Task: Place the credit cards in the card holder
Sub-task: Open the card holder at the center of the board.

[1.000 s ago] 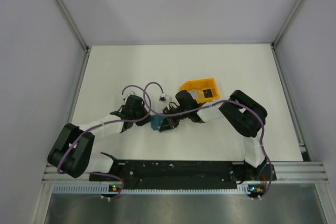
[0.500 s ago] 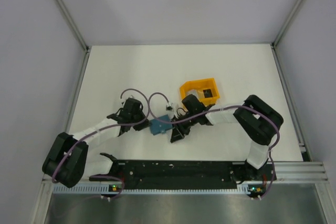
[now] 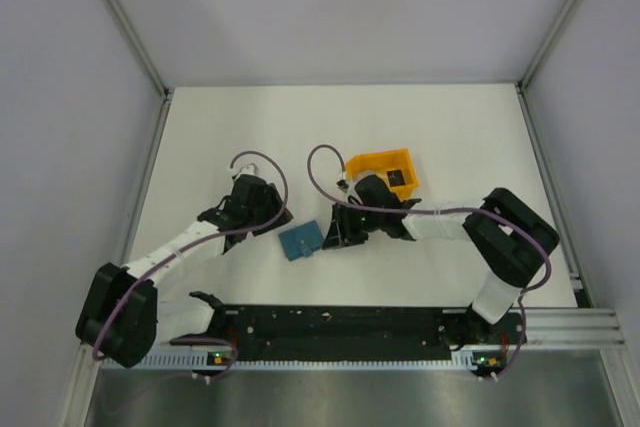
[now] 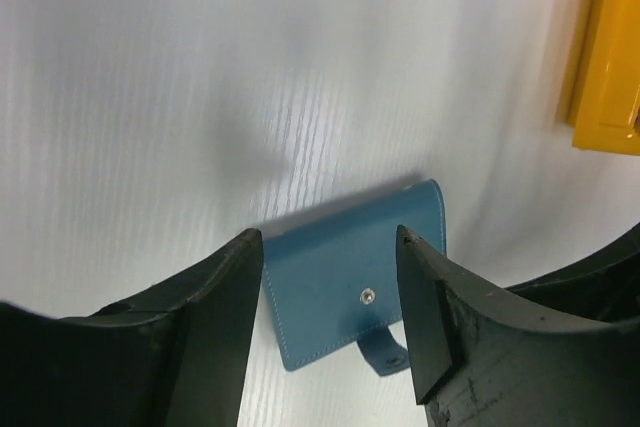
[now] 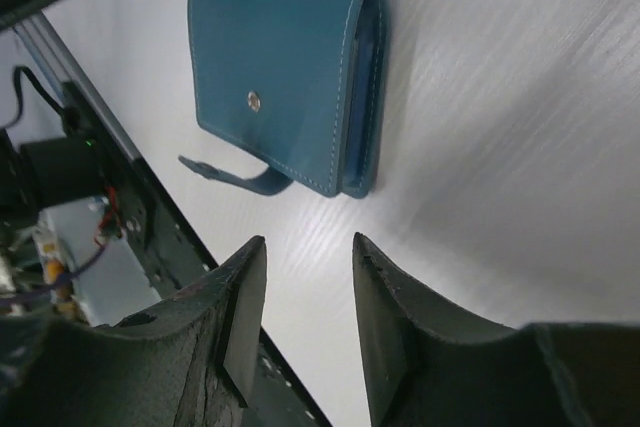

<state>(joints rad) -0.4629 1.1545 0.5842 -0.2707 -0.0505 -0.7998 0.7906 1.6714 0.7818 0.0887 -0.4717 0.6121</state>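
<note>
The teal-blue card holder (image 3: 300, 240) lies flat on the white table between my two grippers, its snap strap (image 5: 225, 175) undone. My left gripper (image 3: 278, 221) is open and empty just left of it; in the left wrist view the holder (image 4: 350, 282) shows between the open fingers, lower down on the table. My right gripper (image 3: 336, 235) is open and empty just right of it; in the right wrist view the holder (image 5: 280, 82) lies beyond the fingertips (image 5: 255, 247). A dark card (image 3: 397, 179) sits in the orange tray (image 3: 372, 162). Other cards are hidden.
The orange tray stands just behind the right wrist, and its edge shows in the left wrist view (image 4: 605, 67). The black base rail (image 3: 340, 322) runs along the near table edge. Purple cables (image 3: 322, 152) loop above both wrists.
Both grippers were close together at the holder a second ago. They have since drawn apart, left arm to the left and right arm to the right, and the holder now lies flat on the table.
</note>
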